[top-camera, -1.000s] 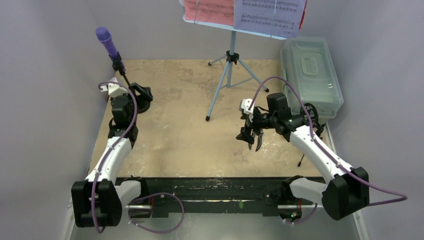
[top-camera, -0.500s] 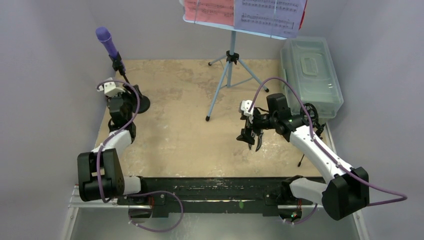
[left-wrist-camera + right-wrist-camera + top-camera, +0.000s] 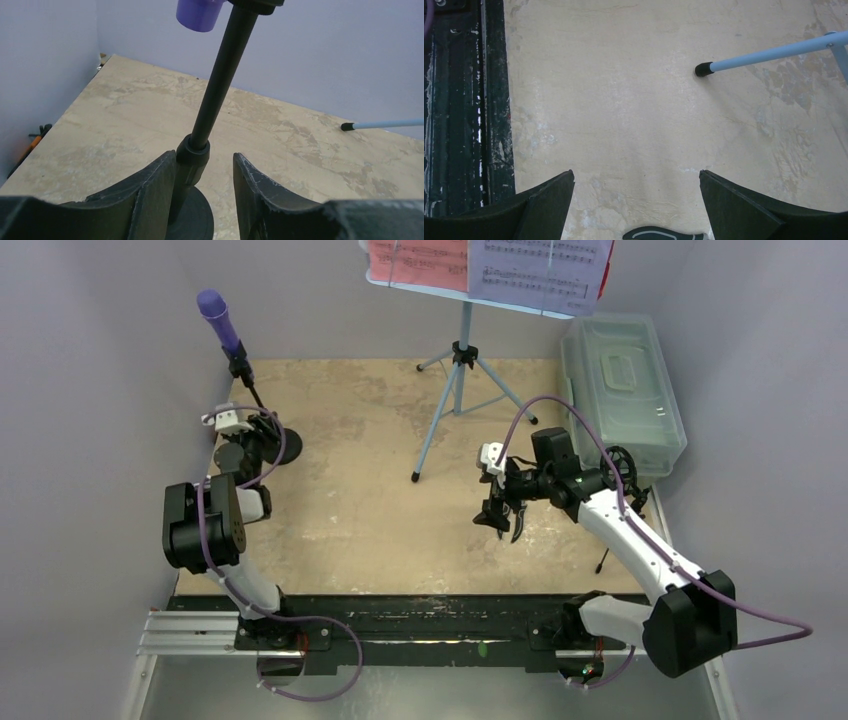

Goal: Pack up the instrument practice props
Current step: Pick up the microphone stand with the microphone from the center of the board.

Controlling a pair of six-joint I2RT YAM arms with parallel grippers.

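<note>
Folding back on itself since a second ago, the left arm now has its elbow hunched up by the left edge of the table (image 3: pixel 350 510). The left gripper (image 3: pixel 204 156) has dropped low on the black pole (image 3: pixel 220 85), just above the round base (image 3: pixel 195 220). Its jaws have narrowed around the pole's collar: one finger touches it, the other stands a little apart, so I'd say nothing is clamped yet. The purple microphone (image 3: pixel 218 318) sits at the pole's top, leaning toward the left wall. This looks like the start of lifting that stand, and the top-heavy mic could tip it if the grip lands off-centre. The right gripper (image 3: pixel 635 172) hangs spread wide over a dark-handled tool on the tabletop, holding nothing. Beyond it the light-blue music stand (image 3: pixel 462 350) is up on its legs, carrying the red page (image 3: pixel 415 260) and the light-purple page (image 3: pixel 540 265), with one leg reaching toward the right arm. The closed plastic box (image 3: pixel 625 390) lies at the far right.
</note>
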